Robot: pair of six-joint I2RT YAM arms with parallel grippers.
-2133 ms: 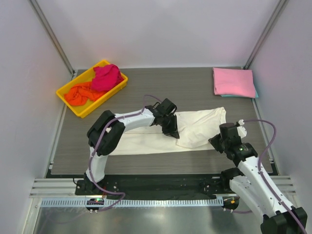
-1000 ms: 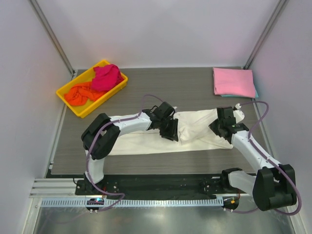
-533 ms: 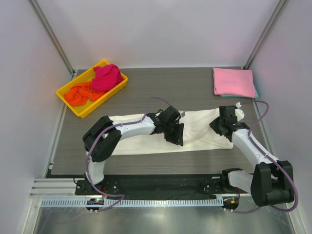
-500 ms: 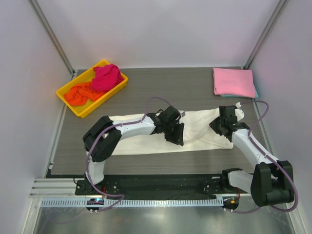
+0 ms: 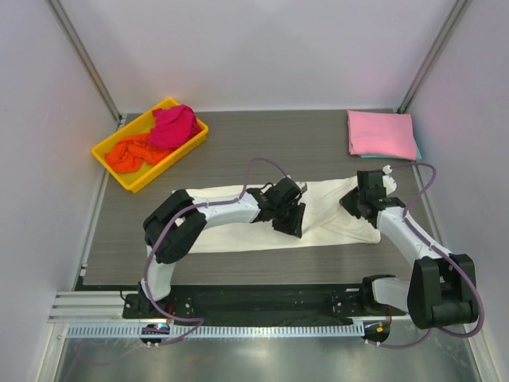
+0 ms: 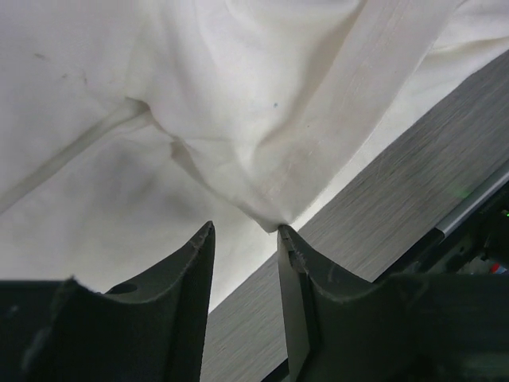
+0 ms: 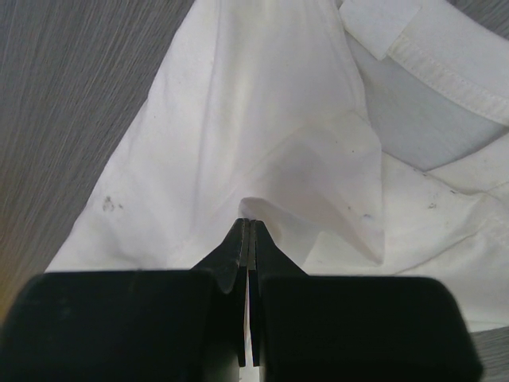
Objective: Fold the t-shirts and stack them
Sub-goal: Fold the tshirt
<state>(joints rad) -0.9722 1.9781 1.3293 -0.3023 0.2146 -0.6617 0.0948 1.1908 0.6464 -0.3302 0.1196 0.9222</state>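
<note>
Cream-white t-shirt (image 5: 326, 208) lies mid worktop (image 5: 278, 143), partly folded. My right tool (image 7: 248, 225) is clenched on a pinch of its cloth, prob. to drag the fold over. Left tool (image 6: 245, 232) is released, jaws apart by the near hem.

Work cell, evenly lit
Dark grey wood-grain table (image 5: 270, 139); pale lilac-white walls (image 5: 262, 48) on three sides; two slanting metal corner posts (image 5: 86, 60); aluminium rail (image 5: 238, 330) and steel plate (image 5: 238, 362) at near edge

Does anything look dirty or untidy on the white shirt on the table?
Yes. The cream-white t-shirt shows small dark specks in the right wrist view, and its cloth is bunched into creases, not flat.
</note>
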